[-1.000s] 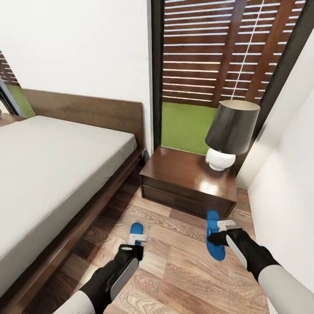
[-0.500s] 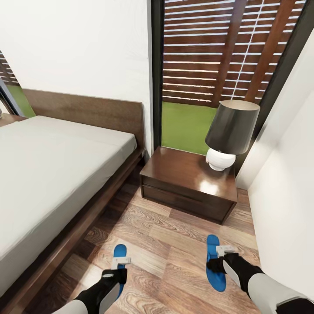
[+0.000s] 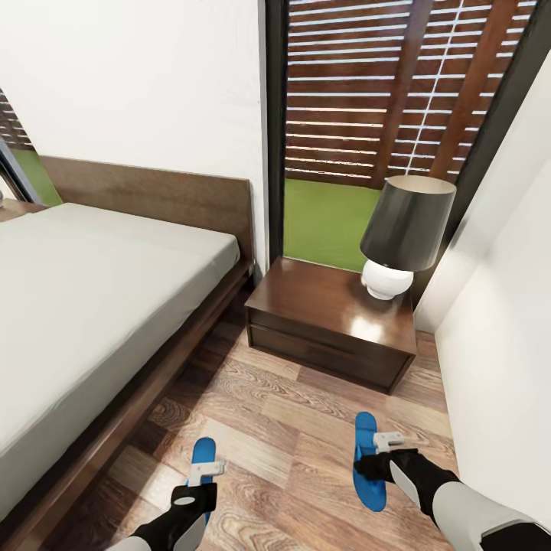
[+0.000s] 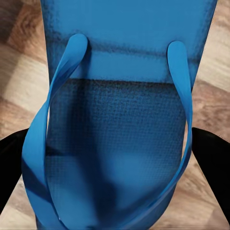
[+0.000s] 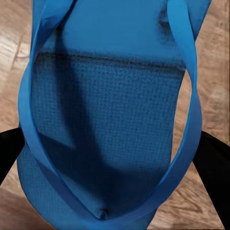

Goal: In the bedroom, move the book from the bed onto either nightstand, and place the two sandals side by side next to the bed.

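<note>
Two bright blue sandals are held low over the wood floor, heels pointing toward the nightstand (image 3: 329,315). My left gripper (image 3: 202,473) is shut on the left sandal (image 3: 203,450), not far from the bed (image 3: 84,291) frame. My right gripper (image 3: 376,459) is shut on the right sandal (image 3: 365,490), a good gap away near the right wall. In the left wrist view the sandal (image 4: 120,96) with its strap sits between the black fingers (image 4: 10,163). The right wrist view shows the other sandal (image 5: 110,120) between its fingers (image 5: 213,163). The book is out of view.
A lamp (image 3: 404,229) with a dark shade and white base stands on the nightstand's right side. A white wall (image 3: 505,329) runs close along the right. Behind the nightstand is a black-framed window (image 3: 383,92) with a slatted fence. A second nightstand corner (image 3: 9,205) peeks at far left.
Both arms have drawn back toward me with the sandals, away from the nightstand. In the last half second the right sandal has also shifted a little leftward.
</note>
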You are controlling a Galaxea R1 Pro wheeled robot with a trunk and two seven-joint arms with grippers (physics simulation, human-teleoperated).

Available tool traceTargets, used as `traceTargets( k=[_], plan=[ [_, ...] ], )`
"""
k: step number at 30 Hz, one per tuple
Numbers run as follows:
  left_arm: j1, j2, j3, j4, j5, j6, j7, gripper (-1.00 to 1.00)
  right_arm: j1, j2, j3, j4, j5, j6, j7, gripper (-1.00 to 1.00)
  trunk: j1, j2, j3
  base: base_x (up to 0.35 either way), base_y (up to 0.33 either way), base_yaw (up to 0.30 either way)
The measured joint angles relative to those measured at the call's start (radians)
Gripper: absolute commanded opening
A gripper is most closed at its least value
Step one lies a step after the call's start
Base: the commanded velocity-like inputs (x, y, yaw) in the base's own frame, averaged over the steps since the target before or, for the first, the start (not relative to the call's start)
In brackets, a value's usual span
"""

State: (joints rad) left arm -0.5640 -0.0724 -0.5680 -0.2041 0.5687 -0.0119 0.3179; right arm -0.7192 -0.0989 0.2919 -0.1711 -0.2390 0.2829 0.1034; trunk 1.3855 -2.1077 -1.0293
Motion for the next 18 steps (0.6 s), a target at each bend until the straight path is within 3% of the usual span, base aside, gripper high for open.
traceTargets(
  k=[4, 18],
  plan=[
    [0.000, 0.001, 0.001, 0.003, 0.002, -0.002, 0.000, -1.00, 0.000, 0.003, 0.000, 0.002, 0.002, 0.003, -0.049, -1.00, 0.000, 0.000, 0.000, 0.000, 0.000, 0.200],
    [0.000, -0.001, 0.001, 0.003, 0.003, -0.002, 0.001, -1.00, 0.000, 0.003, 0.000, 0.002, 0.001, 0.026, -0.080, -1.00, 0.000, 0.000, 0.000, 0.076, -0.100, 0.276]
  ],
)
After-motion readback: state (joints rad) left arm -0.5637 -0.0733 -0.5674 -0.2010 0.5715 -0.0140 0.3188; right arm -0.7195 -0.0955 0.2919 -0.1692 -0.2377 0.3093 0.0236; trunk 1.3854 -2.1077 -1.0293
